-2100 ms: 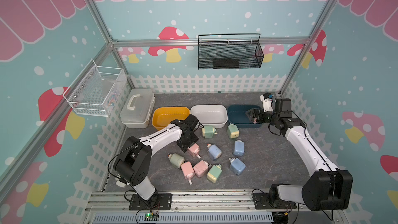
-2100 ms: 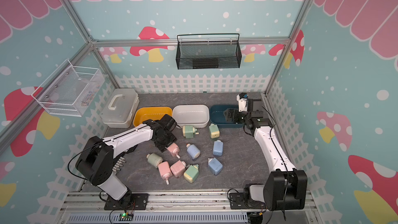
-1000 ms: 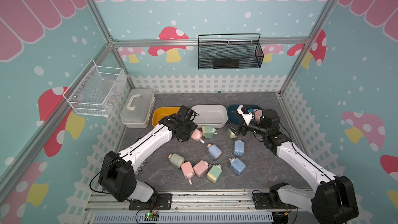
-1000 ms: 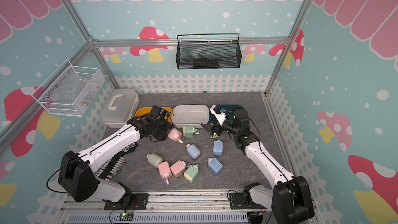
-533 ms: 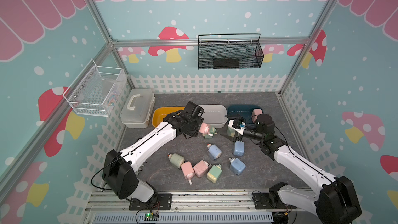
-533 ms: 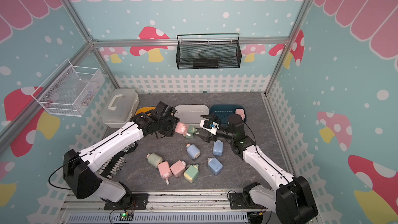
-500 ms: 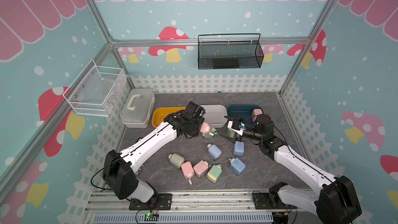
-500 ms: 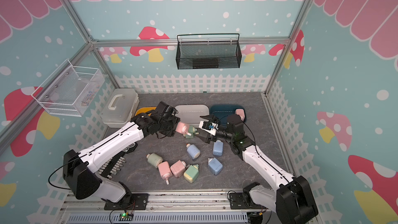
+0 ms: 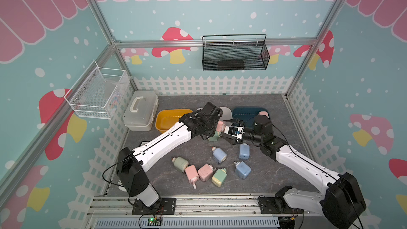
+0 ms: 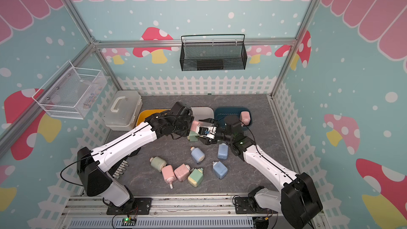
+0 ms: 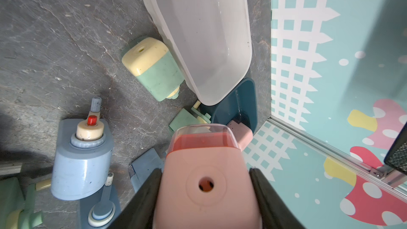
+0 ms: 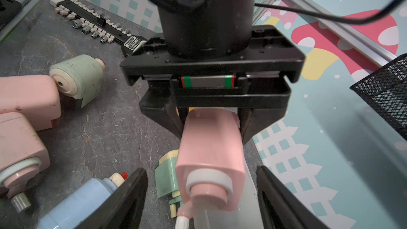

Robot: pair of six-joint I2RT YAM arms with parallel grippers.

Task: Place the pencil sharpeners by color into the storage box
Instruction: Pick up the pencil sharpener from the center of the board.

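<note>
My left gripper (image 11: 206,186) is shut on a pink pencil sharpener (image 9: 220,126), held in the air beside the white storage box (image 11: 220,40). My right gripper (image 12: 200,172) faces it, open, with one finger on each side of the sharpener's crank end (image 12: 209,190) and not touching it. Another pink sharpener (image 9: 263,114) lies in the dark blue box (image 9: 248,112). The yellow box (image 9: 169,117) holds nothing that I can see. On the table lie blue sharpeners (image 9: 219,155), green ones (image 9: 180,164) and pink ones (image 9: 205,172).
A clear lidded case (image 9: 141,112) stands at the back left. A socket rail (image 12: 97,22) lies under the left arm. A white wire basket (image 9: 97,91) and a black one (image 9: 234,55) hang on the walls. A picket fence (image 9: 209,85) rims the table.
My left arm lifted the pink sharpener and carried it right, toward the middle. My right arm swung from the dark blue box to meet it, its jaws narrowing around the crank end.
</note>
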